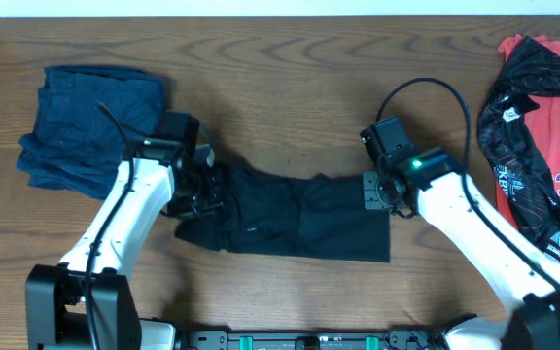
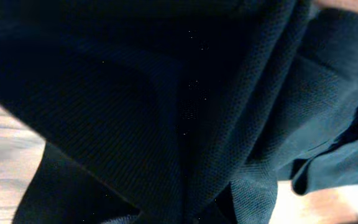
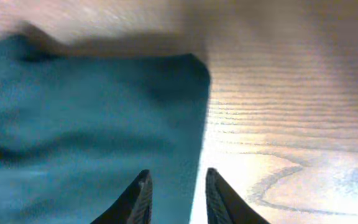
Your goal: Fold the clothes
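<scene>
A black T-shirt [image 1: 299,219] lies crumpled lengthwise across the middle of the table. My left gripper [image 1: 202,190] sits at the shirt's bunched left end. In the left wrist view dark fabric [image 2: 166,93] fills nearly the whole picture and hides the fingers; the gripper is shut on the cloth. My right gripper [image 1: 370,190] hovers at the shirt's right edge. In the right wrist view it [image 3: 178,174] stands open, straddling the edge of the shirt [image 3: 92,124], one finger over fabric and the other over bare wood.
A folded dark blue garment [image 1: 86,126] lies at the back left. Red and black-patterned tops [image 1: 542,136] are heaped at the right edge. The wooden table [image 1: 290,87] shows behind the shirt.
</scene>
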Tool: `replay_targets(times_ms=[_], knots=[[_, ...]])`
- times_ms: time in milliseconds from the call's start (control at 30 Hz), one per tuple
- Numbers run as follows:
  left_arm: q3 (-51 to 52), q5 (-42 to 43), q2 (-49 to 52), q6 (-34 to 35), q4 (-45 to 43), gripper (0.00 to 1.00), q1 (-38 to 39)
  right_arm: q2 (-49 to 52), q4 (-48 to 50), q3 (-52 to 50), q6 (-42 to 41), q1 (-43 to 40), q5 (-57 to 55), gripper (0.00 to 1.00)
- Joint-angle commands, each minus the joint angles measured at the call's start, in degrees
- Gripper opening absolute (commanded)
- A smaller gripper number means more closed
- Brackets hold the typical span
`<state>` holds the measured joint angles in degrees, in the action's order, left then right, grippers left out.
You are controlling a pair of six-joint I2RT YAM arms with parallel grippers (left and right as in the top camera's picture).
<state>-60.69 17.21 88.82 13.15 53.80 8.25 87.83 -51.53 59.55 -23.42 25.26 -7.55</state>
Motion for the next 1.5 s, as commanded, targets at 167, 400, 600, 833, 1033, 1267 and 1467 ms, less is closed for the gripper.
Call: replay_targets(times_ms=[167,400,600,833,1033,1267,1467], knots=[[-6.23,-4.02,-0.63,-1.11,0.90,0.06,-0.33,10.08,2.51,-1.27,-0.31,-0.83,0.59,0.22],[-11.30,-4.46,-0.63,-1.07,2.27,0.06,-0.31,17.27,5.97,-1.27,-0.31,-0.13,1.68,0.22],[-12.59,-2.36,-0.63,1.11,3.32,0.06,0.76,20.00,8.66,-1.27,-0.33,1.57,4.17,0.21],[-12.66,-2.03,-0.63,4.85,2.97,0.06,5.64,20.02,9.33,-1.27,-0.76,4.11,4.39,0.22],[-12.70,-2.01,-0.63,10.08,0.79,0.06,11.87,20.02,9.33,-1.27,-1.40,4.94,4.63,0.22],[-12.70,1.70,-0.63,14.69,-5.14,0.06,18.93,20.02,9.38,-1.27,-1.44,6.05,5.03,0.22],[-12.70,2.01,-0.63,15.93,-9.90,0.06,25.40,20.02,9.64,-1.27,-2.27,7.23,5.07,0.22]])
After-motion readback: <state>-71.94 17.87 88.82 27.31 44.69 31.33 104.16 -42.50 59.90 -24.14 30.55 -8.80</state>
